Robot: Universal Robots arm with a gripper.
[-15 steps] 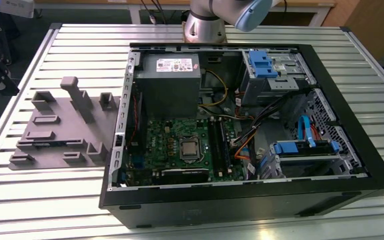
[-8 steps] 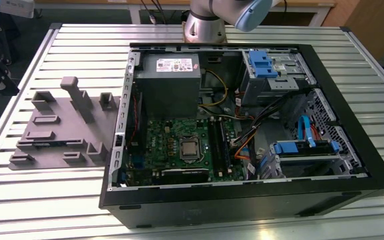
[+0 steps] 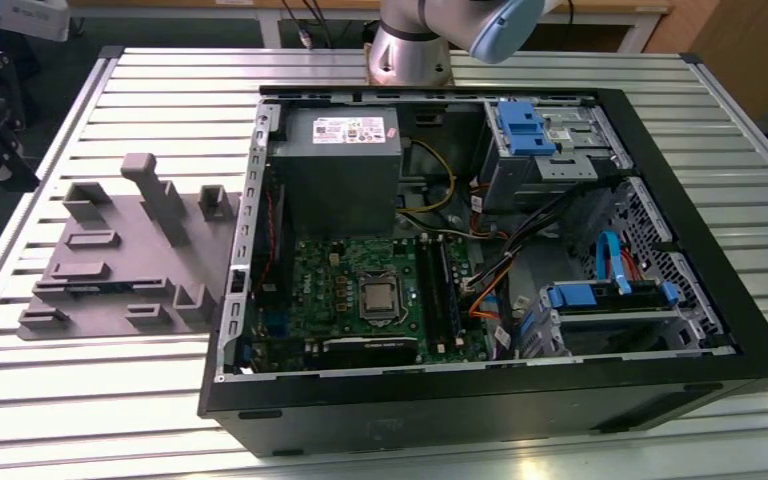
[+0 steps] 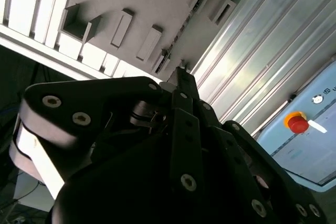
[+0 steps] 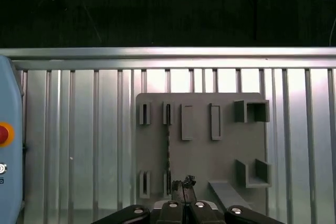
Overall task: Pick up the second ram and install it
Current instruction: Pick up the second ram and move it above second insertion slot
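Tool [image 5: 184, 183] hovers above the grey holder tray [image 5: 226, 156]; in both wrist views I read the fingertips as pressed together with nothing between them. Second ram [image 5: 168, 145] stands on edge in the tray's narrow slots and shows as a thin dark line; it is not gripped, and the tool is apart from it. Tray lies flat on the slatted metal table [image 5: 79, 129]. In the exterior view I log the open computer case [image 3: 491, 410] on the table, just beside the tray on the exterior view's right, green motherboard [image 3: 317, 275] inside

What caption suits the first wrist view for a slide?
Gripper pointing at the grey holder tray, where the second ram sits in its slots.
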